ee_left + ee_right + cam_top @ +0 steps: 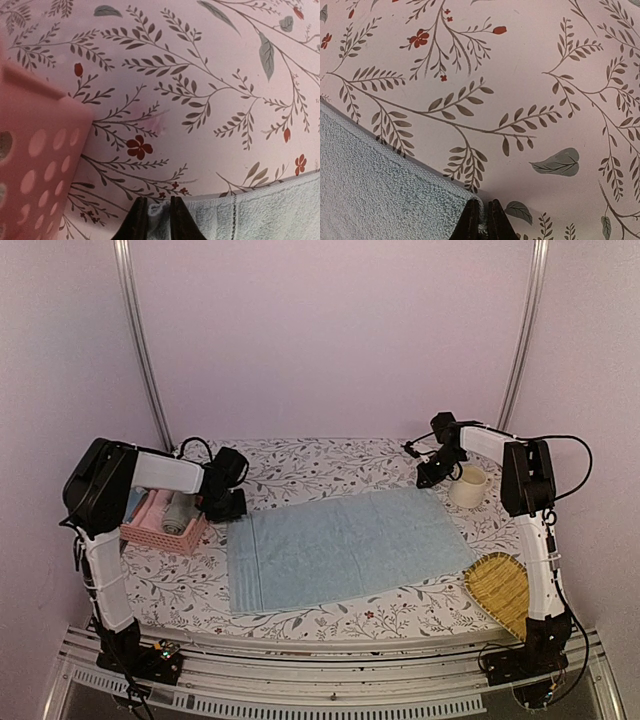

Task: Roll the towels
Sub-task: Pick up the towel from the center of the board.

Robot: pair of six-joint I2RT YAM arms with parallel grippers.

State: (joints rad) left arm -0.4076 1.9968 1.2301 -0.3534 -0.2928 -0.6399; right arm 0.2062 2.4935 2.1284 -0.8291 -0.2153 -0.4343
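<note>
Jaws pinched: left gripper [154, 201] and right gripper [483, 205] each hold a far corner of the flat-spread blue towel [340, 545], roll barely begun; next, both should curl that edge nearward together.

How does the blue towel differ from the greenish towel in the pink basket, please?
The blue towel lies spread flat; the greenish towel is rolled up. The blue towel rests on the table; the greenish towel sits in the pink basket. Both are soft cloth.
</note>
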